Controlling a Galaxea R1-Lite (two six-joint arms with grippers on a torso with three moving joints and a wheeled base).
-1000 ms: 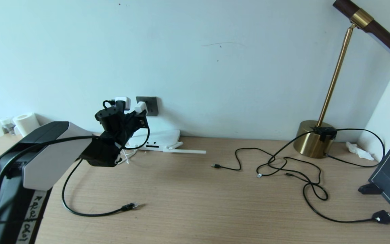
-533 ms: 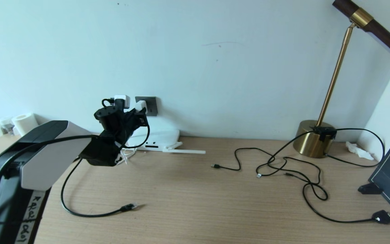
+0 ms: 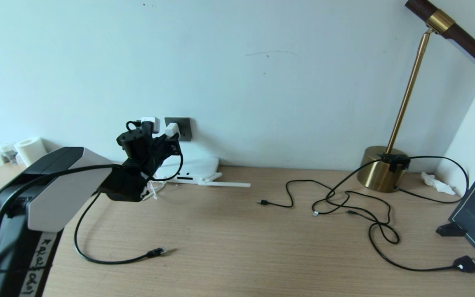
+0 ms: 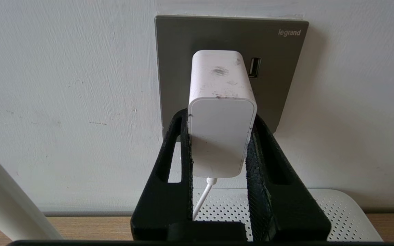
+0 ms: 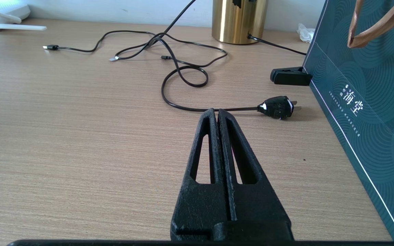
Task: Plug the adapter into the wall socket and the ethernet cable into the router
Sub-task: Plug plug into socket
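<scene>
Pale wall behind, wooden desk in front of you. On the wall, above the desk's far left stretch, sits the wall socket, a dark grey plate. Your left gripper is raised to it and pinches the adapter by its two sides, black fingers pressed to the white casing; the adapter's front end meets the socket plate, thin white cord hanging from its rear between the fingers. Whether the pins are fully seated you cannot tell. Below the socket, at the desk's far edge, lies the router, flat and white, one antenna stretched along the desk toward the middle. Ethernet cable loops over the near left part of the desk, its clear-tipped connector lying loose on the wood, well apart from the router. Your right gripper hangs low over the right side of the desk, fingers pressed together, holding nothing; just beyond its tips runs a black cord to a black plug. Brass lamp base stands at the far right, thin black cords tangled before it. Dark green bag stands at the right edge.
</scene>
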